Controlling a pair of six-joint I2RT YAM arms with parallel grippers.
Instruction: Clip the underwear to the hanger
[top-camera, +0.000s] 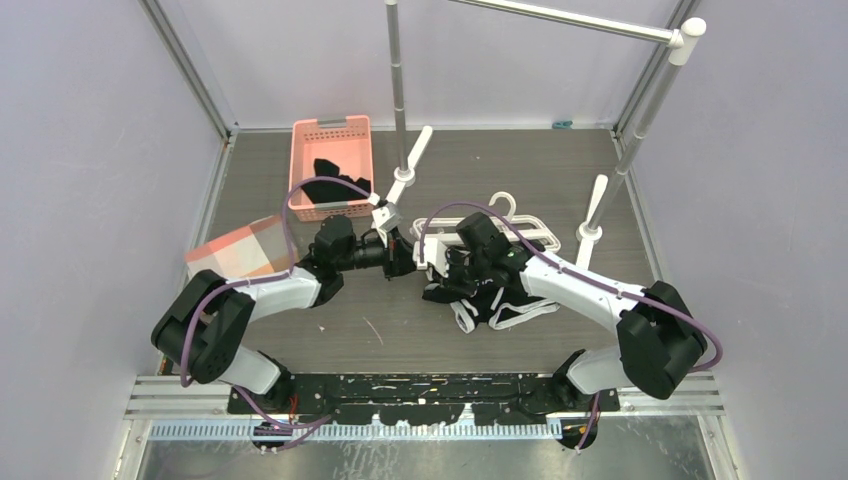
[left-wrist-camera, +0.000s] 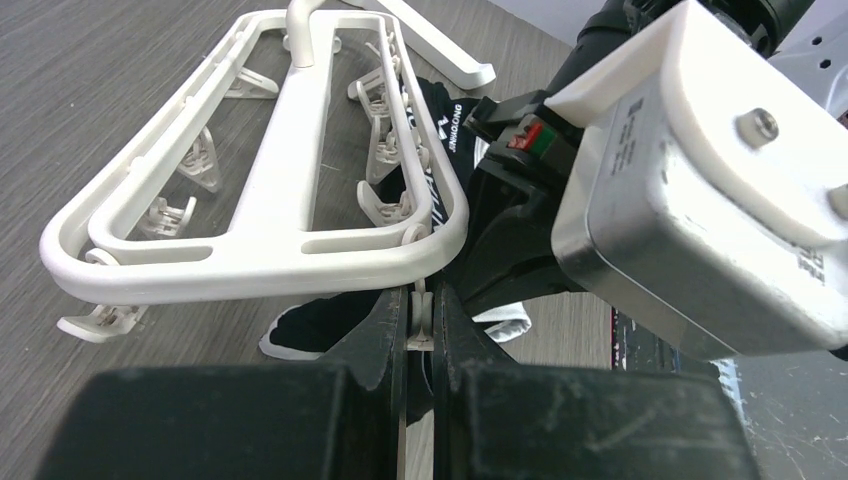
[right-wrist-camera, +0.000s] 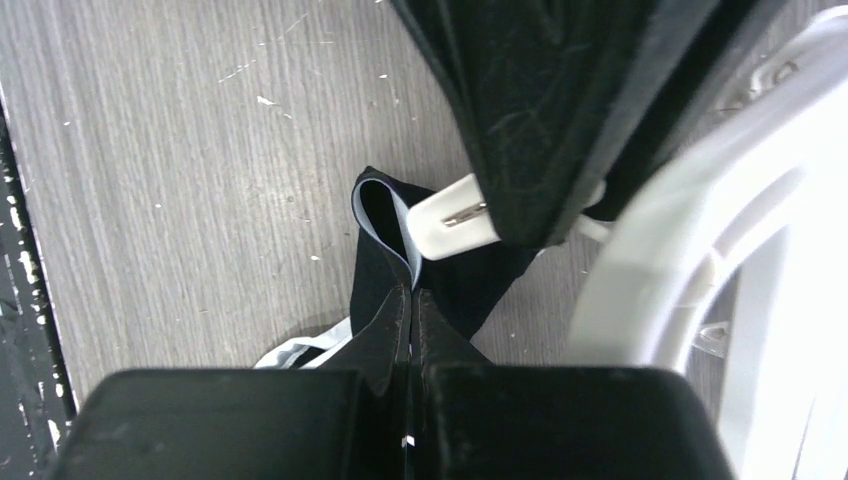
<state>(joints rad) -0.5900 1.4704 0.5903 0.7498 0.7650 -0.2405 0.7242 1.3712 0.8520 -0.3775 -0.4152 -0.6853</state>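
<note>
The white hanger (left-wrist-camera: 290, 160) is held up above the table, its rows of small clips pointing down. My left gripper (left-wrist-camera: 422, 300) is shut on one clip (left-wrist-camera: 423, 318) at the frame's near corner. The right wrist view shows that same clip (right-wrist-camera: 455, 215) sticking out from the left fingers (right-wrist-camera: 540, 120). The underwear (right-wrist-camera: 385, 270), black with white piping, lies partly under the hanger (top-camera: 520, 228); its lettered waistband (left-wrist-camera: 445, 125) shows through the frame. My right gripper (right-wrist-camera: 412, 295) is shut on a folded edge of the underwear just below the clip. Both grippers meet mid-table: left gripper (top-camera: 403, 250), right gripper (top-camera: 432, 262).
A pink basket (top-camera: 332, 165) holding black garments stands at the back left. A grey metal rail stand (top-camera: 400, 90) rises behind, with white feet (top-camera: 595, 210) on the table. A pink folded cloth (top-camera: 240, 252) lies at the left edge.
</note>
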